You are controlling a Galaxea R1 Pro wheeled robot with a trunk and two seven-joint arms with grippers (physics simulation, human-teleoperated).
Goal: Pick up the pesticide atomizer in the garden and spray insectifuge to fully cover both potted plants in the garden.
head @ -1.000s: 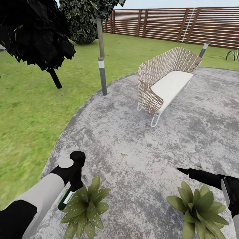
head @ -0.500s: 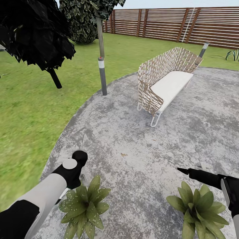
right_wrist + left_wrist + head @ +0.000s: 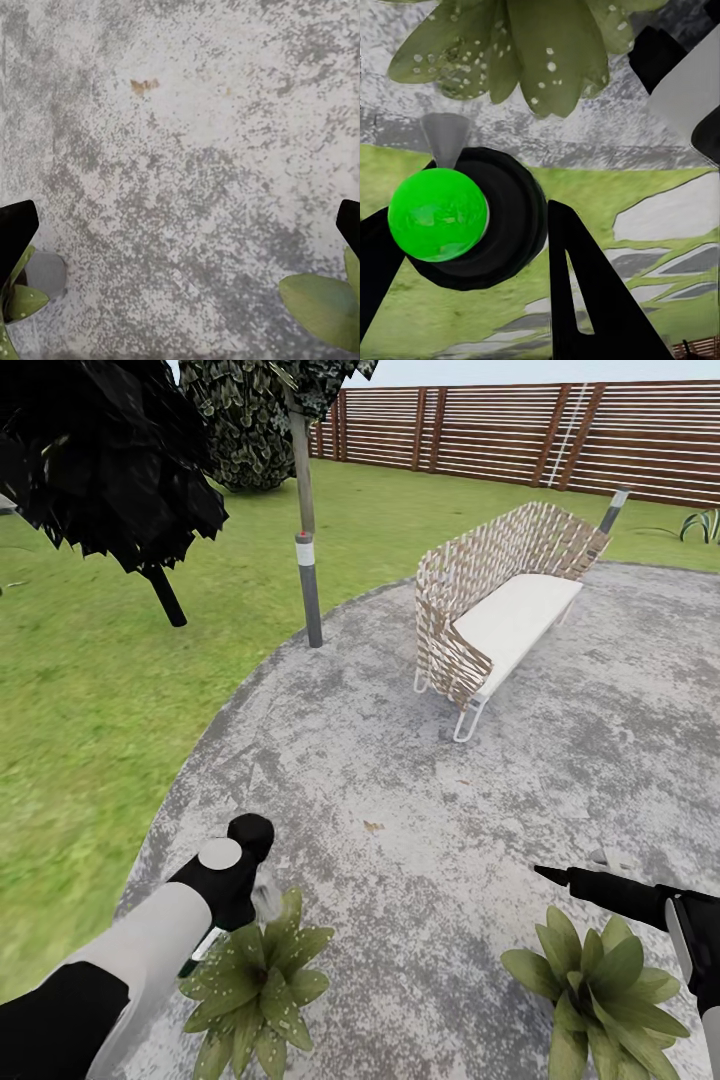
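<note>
My left gripper is shut on the pesticide atomizer, whose pale grey nozzle sits at the far edge of the left potted plant. The green-and-white body pokes out below my wrist. In the left wrist view the atomizer shows as a bright green round end in a black ring between the fingers, with its grey cone toward the plant's leaves, which carry white droplets. The right potted plant stands at the lower right, just below my open right gripper, whose fingertips frame bare paving.
A woven bench with a white cushion stands on the grey paved circle ahead. A post and dark trees rise at the left by the lawn. A wooden fence closes the back.
My left arm dropped a little and shifted right toward the left plant. The atomizer's nozzle now shows at the plant's edge. The right arm has not moved.
</note>
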